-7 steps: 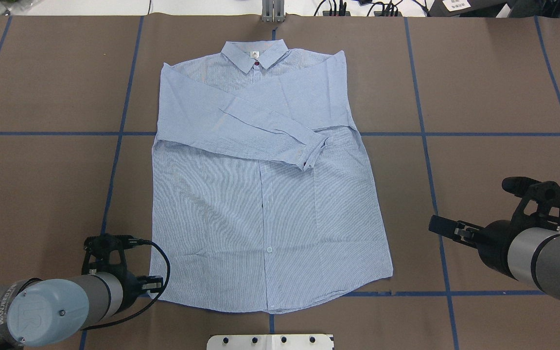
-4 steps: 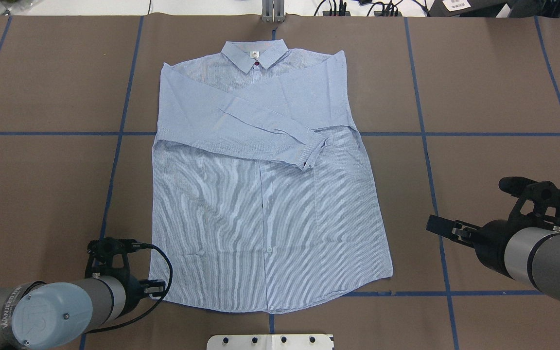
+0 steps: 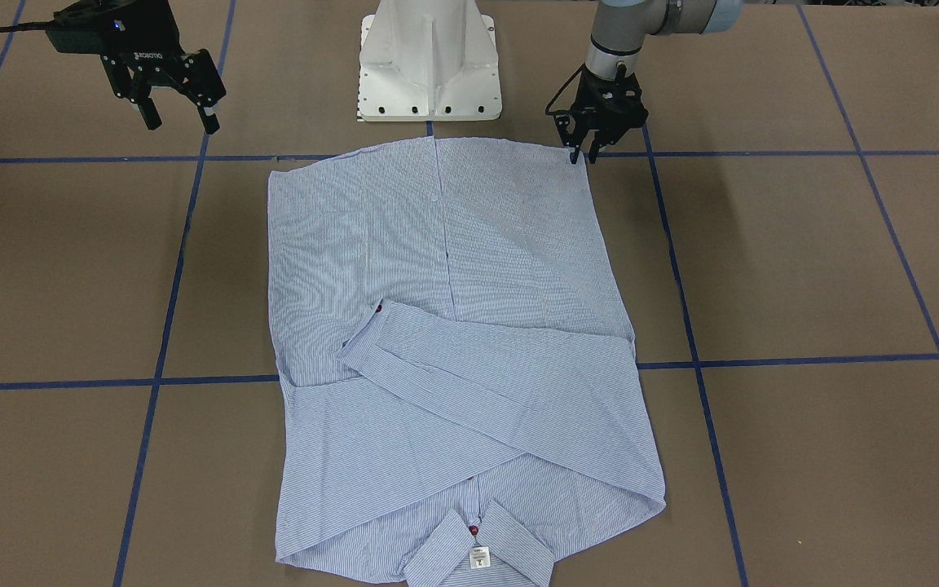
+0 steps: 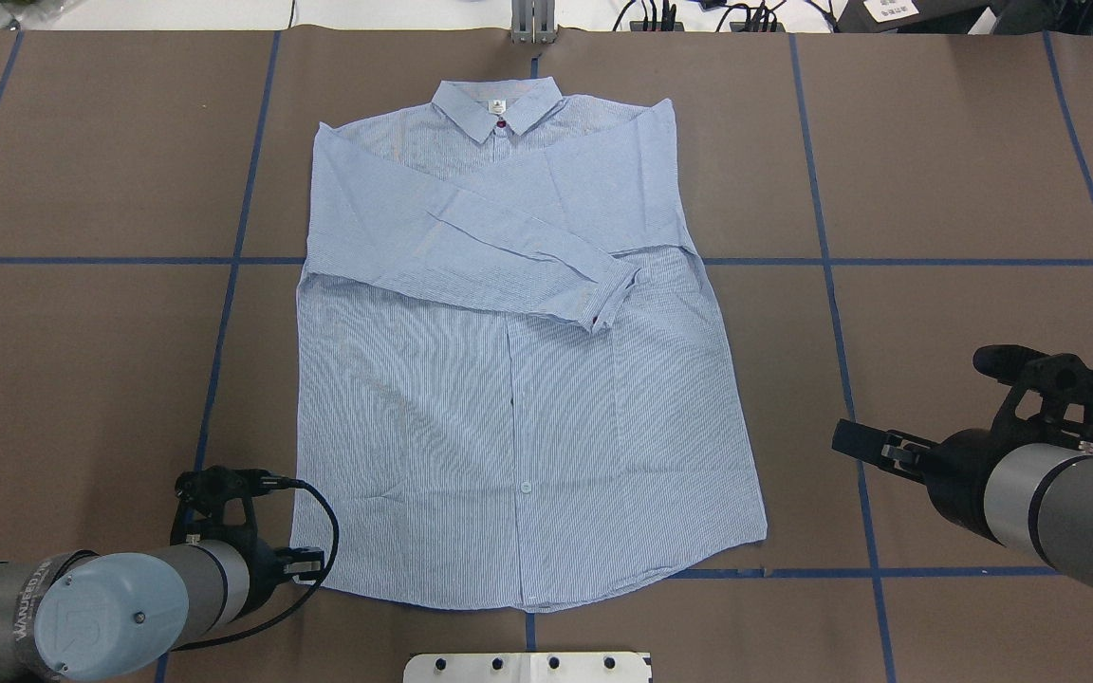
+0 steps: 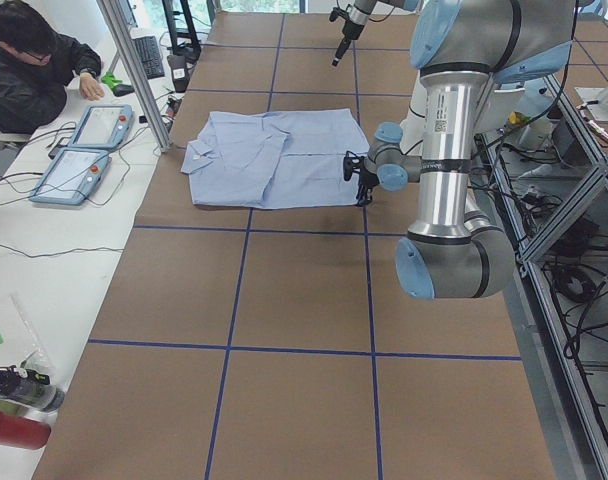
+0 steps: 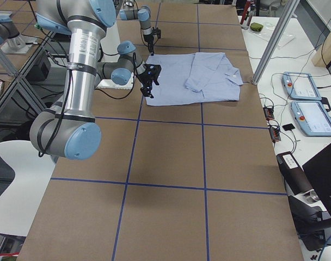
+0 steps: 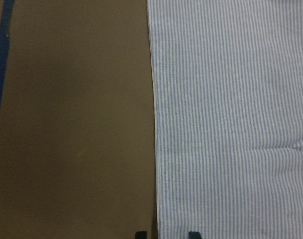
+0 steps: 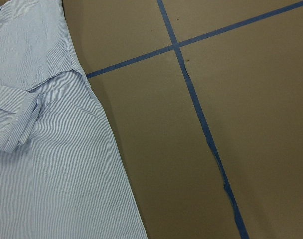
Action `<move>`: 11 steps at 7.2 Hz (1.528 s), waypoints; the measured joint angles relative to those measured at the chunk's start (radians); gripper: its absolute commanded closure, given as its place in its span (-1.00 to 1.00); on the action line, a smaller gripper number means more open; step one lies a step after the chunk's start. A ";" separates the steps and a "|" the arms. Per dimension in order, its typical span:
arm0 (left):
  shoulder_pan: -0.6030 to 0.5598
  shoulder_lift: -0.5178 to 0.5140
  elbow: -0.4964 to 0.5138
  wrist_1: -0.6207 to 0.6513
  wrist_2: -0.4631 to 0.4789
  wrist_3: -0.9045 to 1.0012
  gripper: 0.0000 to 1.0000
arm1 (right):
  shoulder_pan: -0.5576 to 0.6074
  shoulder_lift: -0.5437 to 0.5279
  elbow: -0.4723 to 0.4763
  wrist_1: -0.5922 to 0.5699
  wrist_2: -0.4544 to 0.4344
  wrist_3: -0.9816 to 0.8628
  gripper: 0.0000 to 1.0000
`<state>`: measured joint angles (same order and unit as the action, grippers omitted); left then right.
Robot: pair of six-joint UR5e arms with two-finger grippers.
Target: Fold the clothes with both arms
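Right pincer (image 3: 180,124) reads ROBOTIQ; shirt (image 3: 518,244) shows small white neck label (image 3: 479,558).

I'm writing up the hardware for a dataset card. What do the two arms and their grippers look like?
The left arm and right arm are silver-grey tubes with light-blue joint caps. Each ends in a black two-finger gripper. The right gripper bears white ROBOTIQ lettering. A black cable loops out beside the left gripper.

Shirt (image 4: 527,408) on table (image 4: 82,379) (sleeves (image 4: 509,247) crossed over it), left hand (image 3: 584,156) at hem corner.
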<state>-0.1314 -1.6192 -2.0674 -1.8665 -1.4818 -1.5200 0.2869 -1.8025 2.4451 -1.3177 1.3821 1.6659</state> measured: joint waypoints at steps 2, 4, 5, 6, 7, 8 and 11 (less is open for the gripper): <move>0.002 -0.003 0.005 0.000 0.000 0.000 0.32 | 0.001 0.000 0.000 0.000 0.000 0.000 -1.00; 0.002 -0.007 0.007 0.000 0.001 -0.004 1.00 | 0.001 0.000 0.000 0.000 0.000 0.000 -1.00; 0.002 -0.011 0.007 0.000 0.001 -0.007 1.00 | 0.001 0.000 0.000 0.000 0.000 0.000 -1.00; 0.002 -0.015 0.007 0.000 0.001 -0.009 1.00 | 0.001 0.000 0.000 0.000 0.000 0.000 -1.00; 0.001 -0.016 0.005 0.000 0.002 -0.010 1.00 | 0.001 0.000 -0.001 0.000 0.000 0.000 -1.00; 0.000 -0.017 0.000 0.000 0.002 -0.011 1.00 | 0.001 -0.001 -0.003 0.001 0.000 0.000 -1.00; -0.004 -0.021 -0.022 0.000 -0.001 -0.012 1.00 | -0.002 -0.007 -0.095 0.161 -0.007 0.015 -0.93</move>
<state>-0.1352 -1.6401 -2.0890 -1.8668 -1.4827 -1.5324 0.2853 -1.8093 2.3505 -1.1563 1.3747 1.6805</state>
